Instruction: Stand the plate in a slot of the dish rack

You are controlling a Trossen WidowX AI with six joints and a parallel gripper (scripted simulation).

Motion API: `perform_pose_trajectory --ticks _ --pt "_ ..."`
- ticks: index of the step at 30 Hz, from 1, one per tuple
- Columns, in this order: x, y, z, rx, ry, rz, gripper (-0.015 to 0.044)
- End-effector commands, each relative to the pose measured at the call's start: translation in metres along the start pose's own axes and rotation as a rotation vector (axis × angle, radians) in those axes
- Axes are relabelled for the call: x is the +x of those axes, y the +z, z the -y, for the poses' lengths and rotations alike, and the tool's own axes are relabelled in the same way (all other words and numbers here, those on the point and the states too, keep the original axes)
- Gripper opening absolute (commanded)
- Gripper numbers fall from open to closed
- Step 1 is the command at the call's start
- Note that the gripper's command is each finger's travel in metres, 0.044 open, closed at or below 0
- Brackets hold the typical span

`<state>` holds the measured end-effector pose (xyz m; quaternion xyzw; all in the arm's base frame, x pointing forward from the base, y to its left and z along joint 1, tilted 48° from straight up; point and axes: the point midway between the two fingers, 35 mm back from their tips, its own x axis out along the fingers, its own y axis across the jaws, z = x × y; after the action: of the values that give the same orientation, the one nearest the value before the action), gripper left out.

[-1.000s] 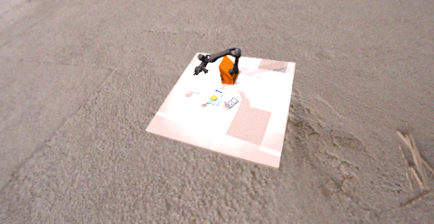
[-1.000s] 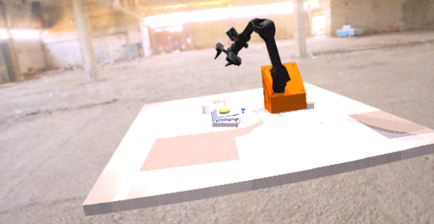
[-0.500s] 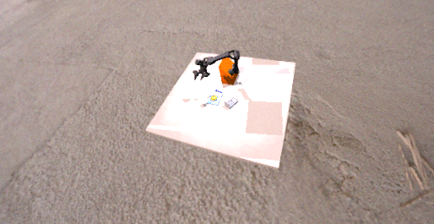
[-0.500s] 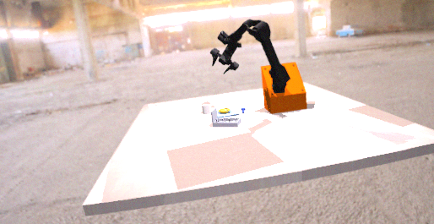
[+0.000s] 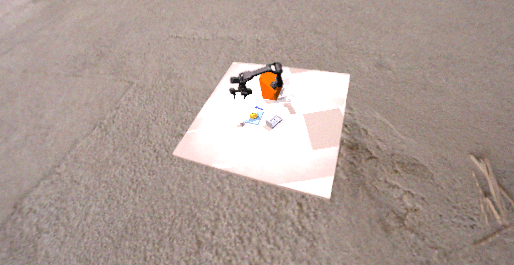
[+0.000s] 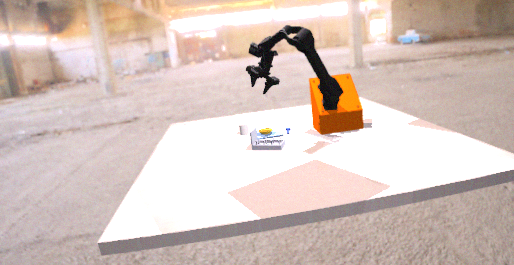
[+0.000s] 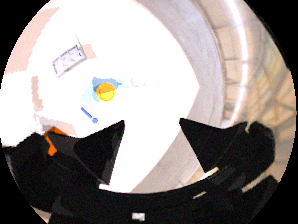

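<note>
A small round yellow plate lies flat on a light-blue cloth-like thing on the white table (image 5: 225, 150) (image 6: 200, 175). The small white dish rack (image 5: 273, 121) (image 6: 267, 143) (image 7: 68, 59) stands right beside the plate. My gripper (image 5: 240, 95) (image 6: 260, 88) (image 7: 153, 121) is open and empty. It hangs high above the table, well above the plate and rack and off to their side.
The arm's orange base (image 5: 269, 86) (image 6: 345, 110) stands at the back of the table. A small blue thing (image 5: 258, 108) (image 6: 288, 130) (image 7: 88, 115) lies between the base and the plate. A small white cup (image 6: 243, 129) stands beside the plate, on the side away from the rack. Pinkish patches (image 6: 305, 187) mark the table top.
</note>
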<state>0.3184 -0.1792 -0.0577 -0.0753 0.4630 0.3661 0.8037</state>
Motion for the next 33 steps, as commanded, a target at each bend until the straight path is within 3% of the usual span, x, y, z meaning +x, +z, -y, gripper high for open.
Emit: perform_pose_trajectory --ticks 1,19,28,33 --pt "0.005 0.009 -0.010 0.123 0.077 -0.023 0.0400" --pt "0.006 0.053 -0.056 0.630 0.356 -0.203 0.0400" --pt "0.005 0.058 -0.061 0.682 0.381 -0.231 0.0400" --pt "0.053 0.056 -0.081 0.682 0.378 -0.231 0.0400"
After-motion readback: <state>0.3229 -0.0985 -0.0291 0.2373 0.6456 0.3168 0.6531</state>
